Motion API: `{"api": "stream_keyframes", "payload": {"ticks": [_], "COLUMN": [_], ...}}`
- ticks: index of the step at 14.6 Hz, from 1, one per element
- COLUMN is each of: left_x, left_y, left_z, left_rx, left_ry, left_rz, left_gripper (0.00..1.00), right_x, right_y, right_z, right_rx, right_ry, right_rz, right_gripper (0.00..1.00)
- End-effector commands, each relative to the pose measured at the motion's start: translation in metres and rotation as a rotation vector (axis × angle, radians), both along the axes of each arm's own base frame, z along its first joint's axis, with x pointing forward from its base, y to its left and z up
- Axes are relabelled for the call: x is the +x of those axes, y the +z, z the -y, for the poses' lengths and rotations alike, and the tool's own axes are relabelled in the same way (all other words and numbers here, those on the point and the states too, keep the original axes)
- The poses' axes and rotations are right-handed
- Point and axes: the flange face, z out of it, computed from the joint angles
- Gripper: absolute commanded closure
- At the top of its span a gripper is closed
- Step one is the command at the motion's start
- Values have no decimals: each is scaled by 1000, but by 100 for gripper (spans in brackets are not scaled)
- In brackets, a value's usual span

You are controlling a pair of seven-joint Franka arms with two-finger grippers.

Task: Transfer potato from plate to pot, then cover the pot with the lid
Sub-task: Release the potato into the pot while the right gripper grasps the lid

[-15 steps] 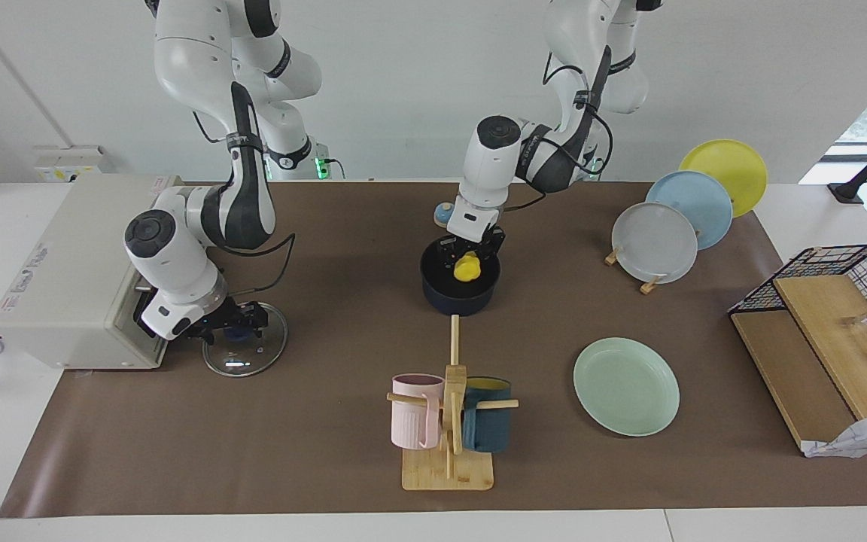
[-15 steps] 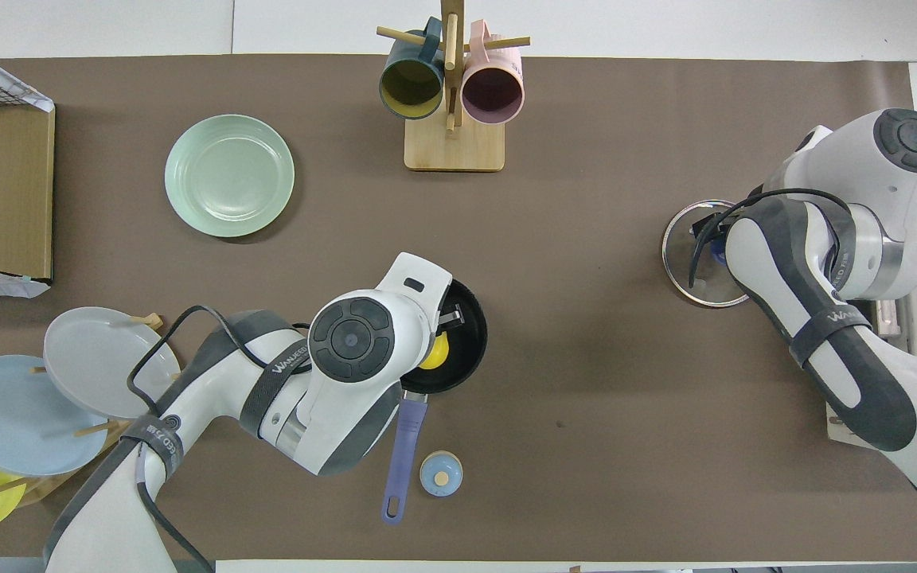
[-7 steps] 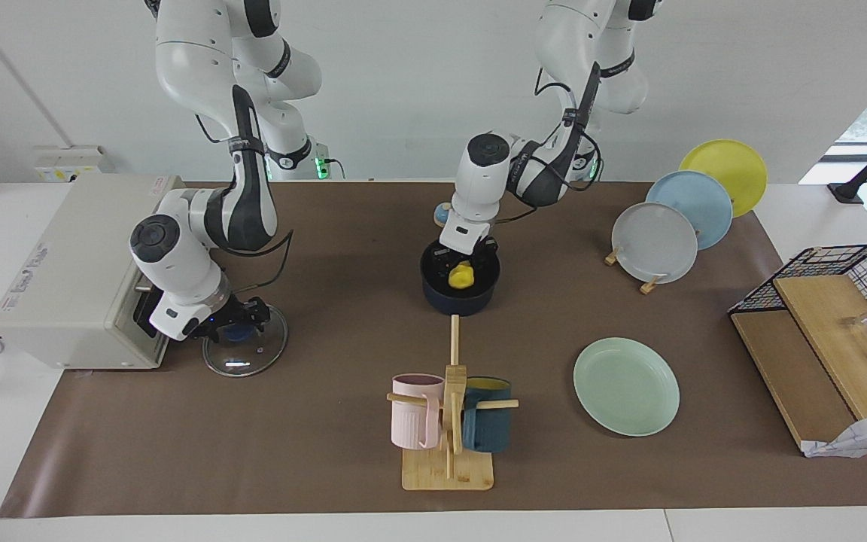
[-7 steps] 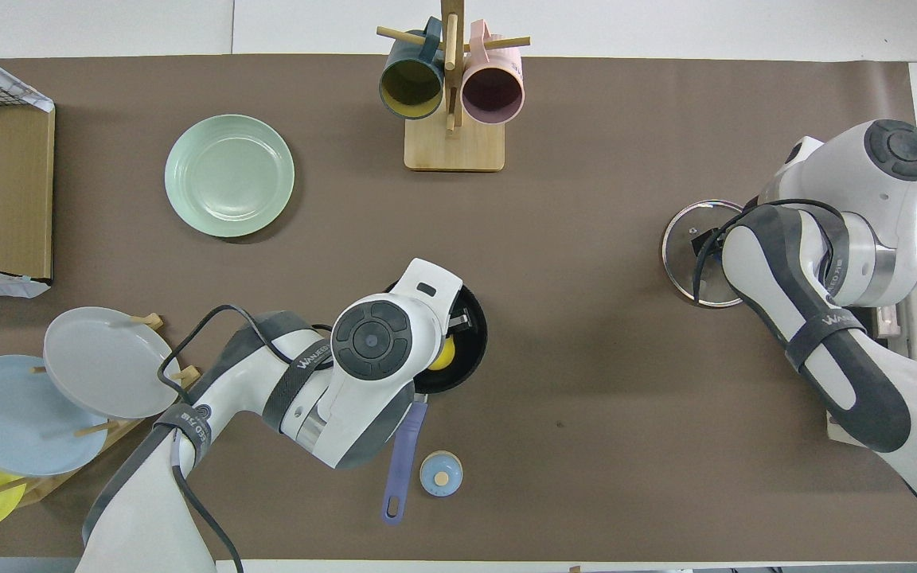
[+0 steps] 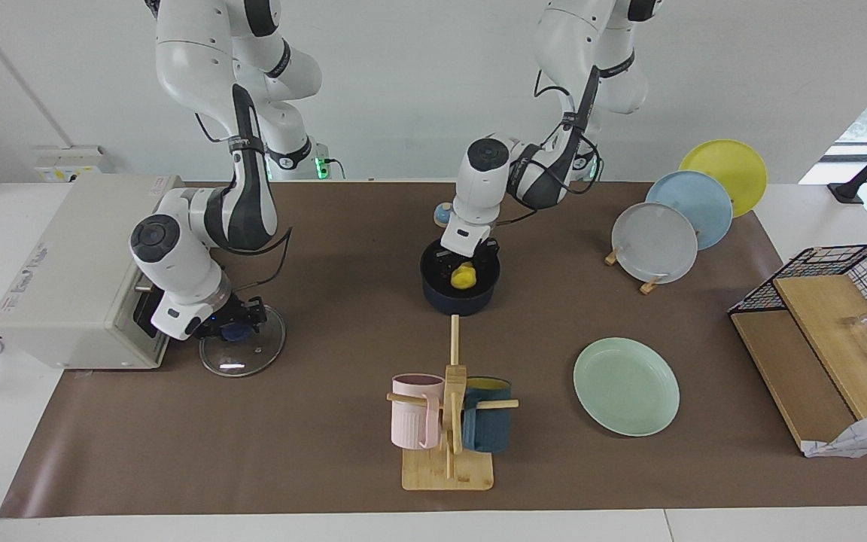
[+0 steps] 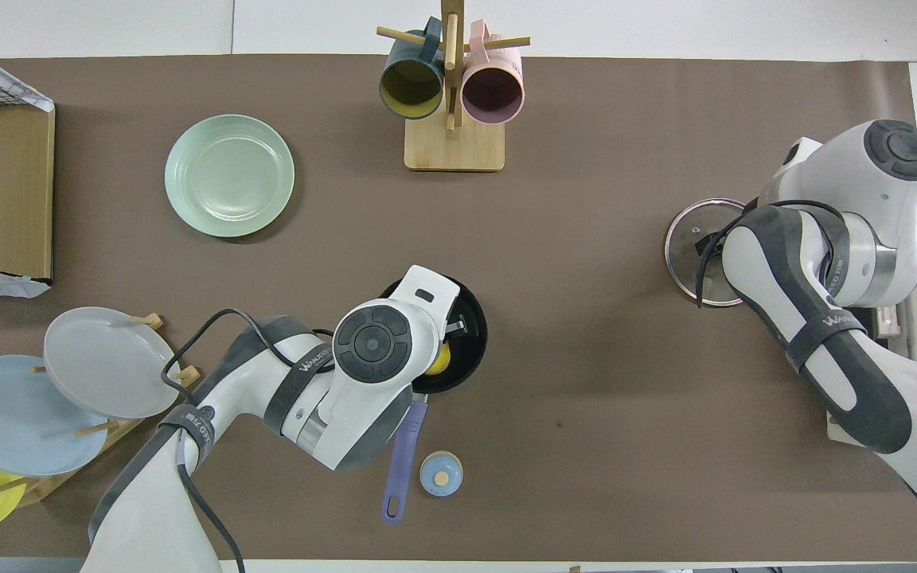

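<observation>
The potato [image 5: 465, 277] lies in the pot [image 5: 460, 296], under the left hand [image 5: 465, 260]; its finger spread is unclear. The right hand [image 5: 241, 322] is closing on the lid [image 5: 241, 354] knob, mostly hidden.

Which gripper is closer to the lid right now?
The right gripper is down at the lid's knob. The left gripper is over the pot, by the potato.
</observation>
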Motion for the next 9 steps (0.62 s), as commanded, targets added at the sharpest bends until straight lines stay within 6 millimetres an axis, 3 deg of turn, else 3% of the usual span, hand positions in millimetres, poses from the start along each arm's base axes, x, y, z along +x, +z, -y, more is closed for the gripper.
{"api": "stream_keyframes", "payload": {"ticks": [1, 3, 6, 9], "left_x": [-5, -5, -4, 1], "left_y": [-2, -2, 1, 24], "left_z": [-1, -1, -1, -8], "left_rx": [1, 2, 2, 11], "left_ry": [-17, -31, -33, -63], "left_rz": [22, 23, 24, 17], "left_gripper": [23, 2, 0, 0], "right_x": [-7, -4, 0, -1], "right_y": [4, 13, 26, 31], "right_z": [1, -1, -11, -14], "right_rx": [26, 29, 32, 40], "right_ry": [15, 18, 24, 25], "right_rz": [-15, -29, -27, -29], "right_gripper": [37, 37, 37, 37]}}
